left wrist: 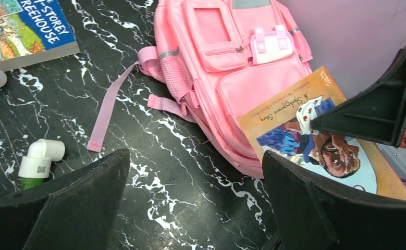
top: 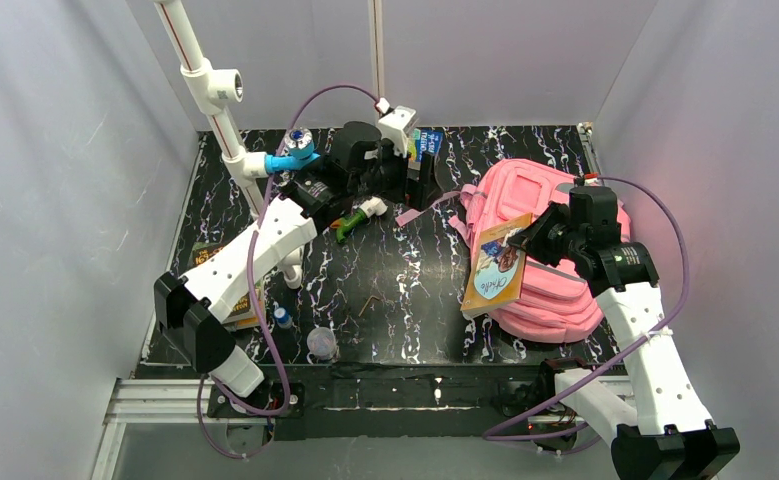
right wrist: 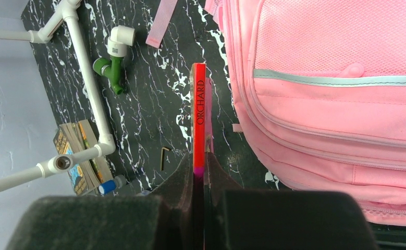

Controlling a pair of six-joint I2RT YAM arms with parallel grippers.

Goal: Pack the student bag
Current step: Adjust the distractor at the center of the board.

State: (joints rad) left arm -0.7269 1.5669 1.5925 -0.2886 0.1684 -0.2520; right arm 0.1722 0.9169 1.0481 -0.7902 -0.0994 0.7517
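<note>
**Right jaws pinching a book at the bag; left jaws spread and empty**

- Right jaws: pressed onto a thin picture book (right wrist: 199, 104), which the wrist view shows edge-on with its red spine running straight away from the jaws.
- In the top view the book's cover faces up and left. It sits tilted over the left flank of the student bag (top: 540, 190). I cannot tell whether book and bag touch.
- Left jaws: spread wide with nothing between them, hanging above the far middle of the surface (top: 385, 290).
- Student bag: lies flat on the right half of the surface, front pockets up.
- Its long axis runs roughly far-to-near, about parallel to the book's spine. I cannot tell which end is the top.
- A loose pink strap (top: 425, 208) trails left from the bag's far-left corner.
- A white-and-green pipe elbow (top: 355, 218) lies just beyond the strap's end.
- A second book (left wrist: 23, 26) lies at the far edge of the surface.
</note>
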